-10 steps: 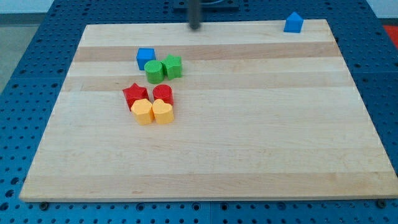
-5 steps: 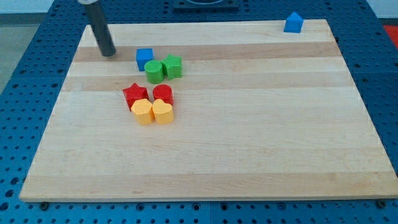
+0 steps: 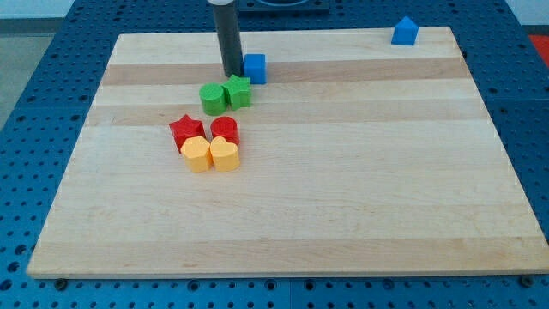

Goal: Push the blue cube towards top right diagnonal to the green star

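Observation:
The blue cube (image 3: 255, 67) sits on the wooden board, just up and right of the green star (image 3: 239, 91). My tip (image 3: 232, 73) stands right against the cube's left side, directly above the green star. A green round block (image 3: 212, 99) touches the star's left side.
A red star (image 3: 186, 131), a red round block (image 3: 225, 130), a yellow hexagonal block (image 3: 197, 154) and a yellow heart (image 3: 225, 154) cluster below the green blocks. A second blue block (image 3: 405, 32) with a pointed top stands at the board's (image 3: 343, 189) top right edge.
My tip swept from the board's top left to the right. It pushed the blue cube from above the green round block to the upper right of the green star.

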